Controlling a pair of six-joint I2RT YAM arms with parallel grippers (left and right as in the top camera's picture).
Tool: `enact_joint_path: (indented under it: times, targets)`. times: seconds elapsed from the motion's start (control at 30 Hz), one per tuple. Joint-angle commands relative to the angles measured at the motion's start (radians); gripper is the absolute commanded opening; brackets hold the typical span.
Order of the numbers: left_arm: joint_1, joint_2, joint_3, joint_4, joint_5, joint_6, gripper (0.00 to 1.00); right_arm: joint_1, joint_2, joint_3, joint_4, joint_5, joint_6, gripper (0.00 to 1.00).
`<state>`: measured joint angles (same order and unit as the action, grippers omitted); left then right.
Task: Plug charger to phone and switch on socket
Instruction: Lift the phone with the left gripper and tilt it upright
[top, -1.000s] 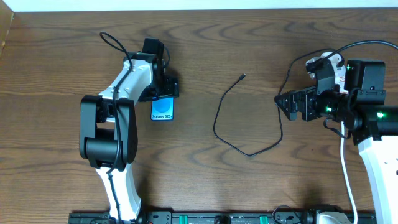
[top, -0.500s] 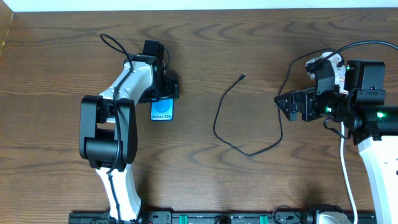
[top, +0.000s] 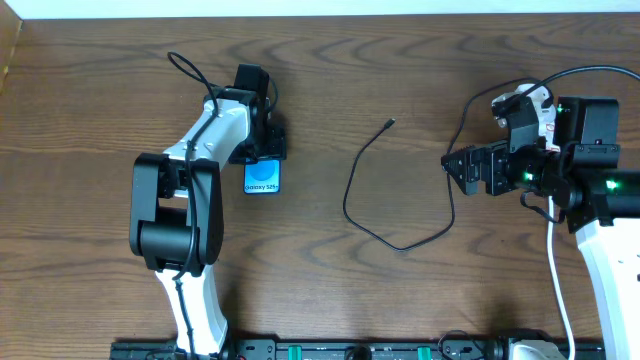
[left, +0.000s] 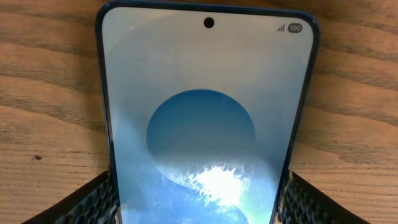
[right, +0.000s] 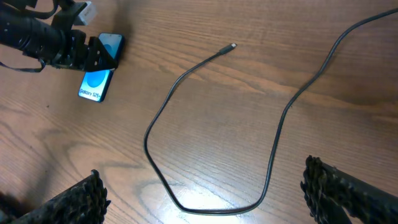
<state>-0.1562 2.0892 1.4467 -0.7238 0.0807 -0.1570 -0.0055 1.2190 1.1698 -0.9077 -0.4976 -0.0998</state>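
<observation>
The phone (top: 262, 179) lies flat on the table with its blue screen up; it also shows in the left wrist view (left: 199, 106) and the right wrist view (right: 96, 84). My left gripper (top: 262, 157) is shut around the phone's middle, one finger on each long edge (left: 199, 193). The charger's black cable (top: 350, 200) loops over the table's middle, its plug tip (top: 390, 123) free and pointing away from the phone. My right gripper (top: 452, 165) is open and empty above the loop (right: 202, 205). The socket is hidden behind the right arm.
A white cord (top: 556, 290) runs down along the right arm. The cable's far end rises to white parts (top: 530, 100) behind the right gripper. The table's back edge is at the top, with an equipment rail (top: 350, 350) along the front.
My left gripper and the phone have hardly moved. The right arm and the cable have not moved.
</observation>
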Motion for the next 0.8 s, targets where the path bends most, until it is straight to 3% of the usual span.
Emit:
enact_joint_path:
  times: [0.0, 0.47, 0.77]
  targets:
    - [0.0, 0.021, 0.003, -0.018, 0.027, 0.005, 0.67, -0.006, -0.002, 0.019, 0.0, 0.001, -0.01, 0.99]
    - [0.023, -0.114, 0.09, -0.104, 0.103, -0.091, 0.67, -0.006, -0.002, 0.019, 0.058, 0.001, 0.066, 0.98]
    - [0.037, -0.227, 0.09, -0.103, 0.172, -0.277, 0.67, -0.005, 0.01, 0.019, 0.145, -0.004, 0.27, 0.97]
